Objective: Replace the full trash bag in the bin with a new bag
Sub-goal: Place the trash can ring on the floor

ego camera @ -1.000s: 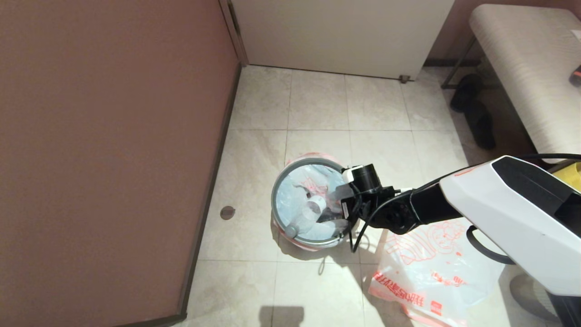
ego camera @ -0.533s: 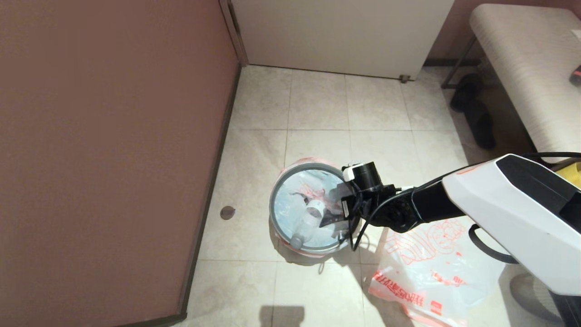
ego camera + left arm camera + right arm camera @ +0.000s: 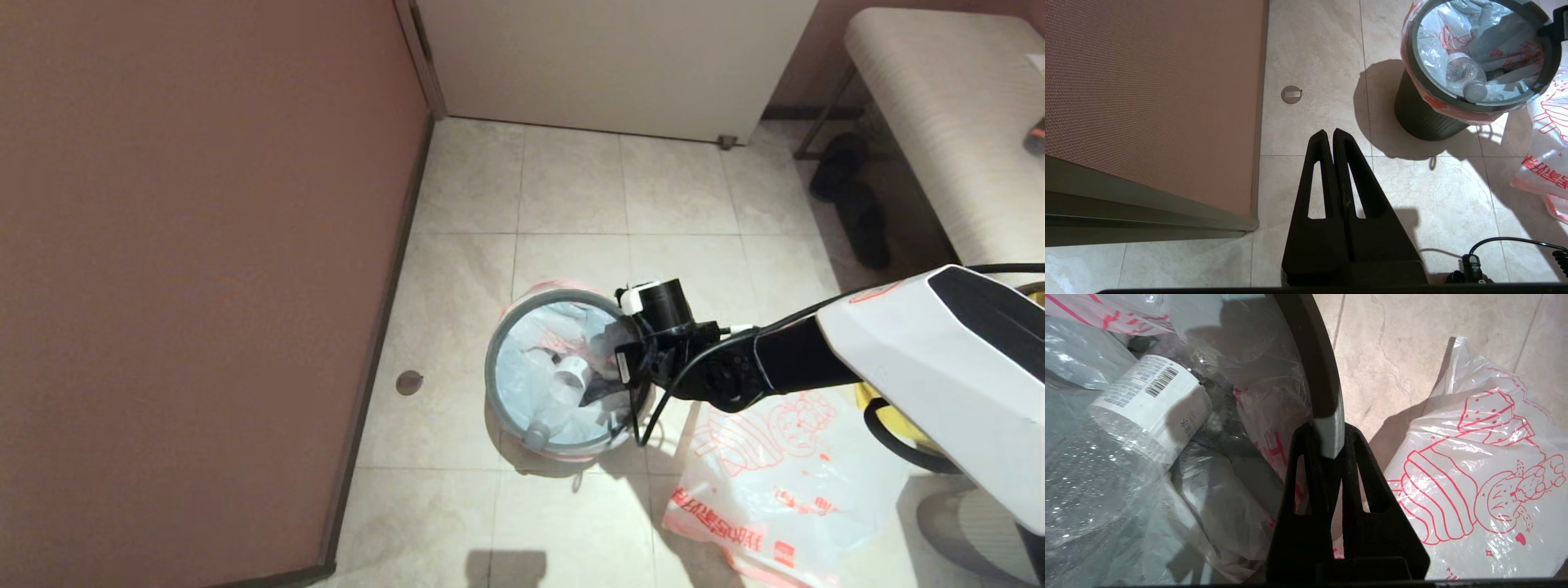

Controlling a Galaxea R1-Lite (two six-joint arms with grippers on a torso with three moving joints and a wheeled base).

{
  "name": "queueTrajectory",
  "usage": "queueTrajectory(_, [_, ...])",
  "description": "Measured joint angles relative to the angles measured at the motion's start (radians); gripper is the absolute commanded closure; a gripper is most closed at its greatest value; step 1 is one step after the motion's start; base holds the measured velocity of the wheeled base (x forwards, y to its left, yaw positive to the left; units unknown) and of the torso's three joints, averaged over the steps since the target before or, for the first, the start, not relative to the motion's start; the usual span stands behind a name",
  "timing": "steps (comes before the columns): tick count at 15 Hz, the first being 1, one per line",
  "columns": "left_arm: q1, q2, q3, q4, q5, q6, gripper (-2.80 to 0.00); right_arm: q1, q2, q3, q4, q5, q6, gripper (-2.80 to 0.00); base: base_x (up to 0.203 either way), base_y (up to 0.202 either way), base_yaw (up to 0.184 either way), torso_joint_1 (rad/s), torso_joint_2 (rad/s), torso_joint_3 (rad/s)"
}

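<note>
The bin (image 3: 563, 376) stands on the tiled floor (image 3: 571, 196) not far from the brown wall (image 3: 204, 245), and every other place here is given from it. Inside it sits the full trash bag (image 3: 531, 359), its pink-red edge folded out under the grey ring rim (image 3: 1327, 416); the bag holds a clear bottle with a white barcode label (image 3: 1147, 404) and a pale cap, and crumpled grey-white scraps. How deep the contents go cannot be made out through the film. The right gripper (image 3: 1327, 449) is at the bin's rim on the side away from the wall, one finger inside the bin and one outside, clamped tight on the grey ring; whether bag film is pinched along with it cannot be told. The new bag (image 3: 784, 482) lies flat on the floor just beside the bin on that same side, partly hidden by the right arm and cut off by the frame edge. The left gripper (image 3: 1333, 136) hangs well apart from the bin, above the floor, fingers pressed together and holding nothing.
</note>
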Motion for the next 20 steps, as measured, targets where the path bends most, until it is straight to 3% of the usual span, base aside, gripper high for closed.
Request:
queueTrajectory(3, [0.000, 0.000, 0.000, 0.000, 0.000, 0.000, 0.00, -0.002, 0.007, 0.010, -0.004, 0.005, 0.001, 0.00, 0.000, 0.000, 0.000, 0.000, 0.00, 0.000])
queueTrajectory(4, [0.000, 0.000, 0.000, 0.000, 0.000, 0.000, 0.00, -0.004, 0.015, 0.011, -0.006, 0.006, 0.000, -2.80, 0.000, 0.000, 0.000, 0.000, 0.00, 0.000])
queueTrajectory(15, [0.000, 0.000, 0.000, 0.000, 0.000, 0.000, 0.00, -0.004, 0.031, 0.011, -0.052, -0.011, 0.000, -2.80, 0.000, 0.000, 0.000, 0.000, 0.00, 0.000])
queueTrajectory(16, [0.000, 0.000, 0.000, 0.000, 0.000, 0.000, 0.00, -0.004, 0.031, 0.010, -0.058, -0.012, 0.000, 0.00, 0.000, 0.000, 0.000, 0.000, 0.00, 0.000])
queueTrajectory(20, [0.000, 0.000, 0.000, 0.000, 0.000, 0.000, 0.00, -0.006, 0.036, 0.010, -0.062, -0.013, 0.000, 0.00, 0.000, 0.000, 0.000, 0.000, 0.00, 0.000])
